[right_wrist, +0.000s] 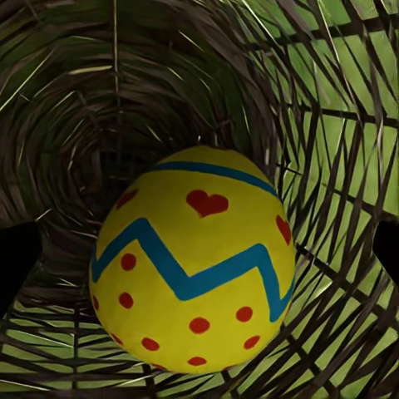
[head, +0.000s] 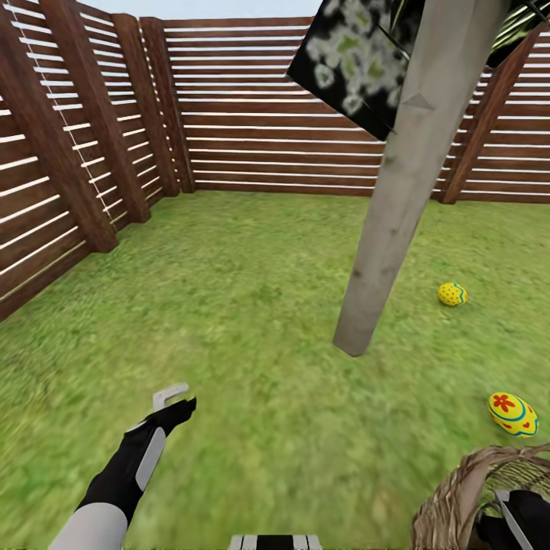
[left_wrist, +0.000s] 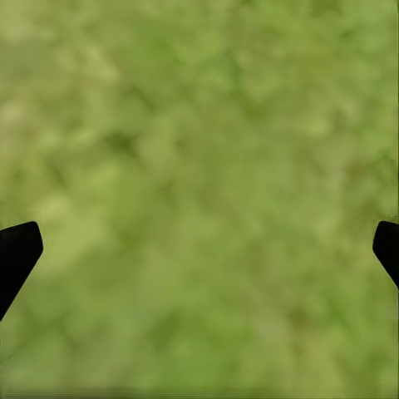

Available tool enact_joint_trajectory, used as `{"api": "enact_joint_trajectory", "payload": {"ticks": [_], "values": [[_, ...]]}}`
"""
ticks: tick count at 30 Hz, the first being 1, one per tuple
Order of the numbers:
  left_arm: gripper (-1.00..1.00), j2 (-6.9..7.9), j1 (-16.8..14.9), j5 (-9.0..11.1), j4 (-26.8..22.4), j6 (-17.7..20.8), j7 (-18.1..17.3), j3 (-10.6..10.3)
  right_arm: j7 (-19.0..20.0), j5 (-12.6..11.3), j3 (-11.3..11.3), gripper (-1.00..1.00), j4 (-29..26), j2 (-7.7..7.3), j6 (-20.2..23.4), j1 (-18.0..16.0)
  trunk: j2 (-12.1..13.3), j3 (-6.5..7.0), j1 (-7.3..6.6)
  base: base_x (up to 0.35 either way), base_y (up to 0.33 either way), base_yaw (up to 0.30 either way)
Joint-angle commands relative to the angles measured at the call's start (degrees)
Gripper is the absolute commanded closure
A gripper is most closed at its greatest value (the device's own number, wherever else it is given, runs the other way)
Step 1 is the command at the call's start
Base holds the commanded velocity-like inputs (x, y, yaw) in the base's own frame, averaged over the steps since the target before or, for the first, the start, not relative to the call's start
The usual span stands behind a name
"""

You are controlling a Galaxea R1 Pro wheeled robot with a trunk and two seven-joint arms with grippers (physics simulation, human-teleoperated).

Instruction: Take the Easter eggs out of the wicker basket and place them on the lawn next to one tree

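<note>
While the right gripper (right_wrist: 199, 249) reaches down inside the wicker basket (head: 458, 496) at the head view's lower right corner, its dark fingertips stand wide apart at either edge of the wrist view, and an Easter egg (right_wrist: 193, 259) lies between them on the basket's floor; whether they touch it I cannot tell. That egg is smooth, glossy yellow, with a blue zigzag band, red dots and red hearts, ringed by dark open-weave wicker. The left gripper (head: 173, 400) hangs spread and empty over blurry green lawn (head: 252, 321). Beyond the basket a second egg (head: 512, 414), with a red flower, lies on the grass. Farther off, a third egg (head: 452, 294) rests near the tree (head: 405, 191), a pale, straight grey-beige trunk. A brown slatted fence (head: 275, 107) stands behind.
</note>
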Motion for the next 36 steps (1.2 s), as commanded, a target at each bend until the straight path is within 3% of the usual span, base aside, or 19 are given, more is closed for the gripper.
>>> {"api": "enact_joint_trajectory", "payload": {"ticks": [1, 8, 36], "values": [[-1.0, -0.04, 0.0, 0.6, -0.1, 0.3, 0.2, 0.1, 0.2, 0.3, -0.1, -1.0, -0.1, 0.0, 0.3, 0.0, 0.0, -0.28, 0.01, 0.0, 0.0, 0.0], [-1.0, -0.08, 0.0, 0.6, 1.9, 0.3, 0.2, 0.0, 0.2, 0.3, -0.1, -1.0, -0.1, -0.11, 0.3, 0.0, -0.1, -1.83, 0.19, 0.0, 0.0, 0.0], [-1.0, -0.79, 0.0, 0.5, 2.1, 0.3, 0.2, 0.0, 0.2, 0.4, -0.1, -1.0, -0.1, -0.07, 0.2, 0.0, -0.5, -8.03, 0.91, 0.0, 0.0, 0.0]]}}
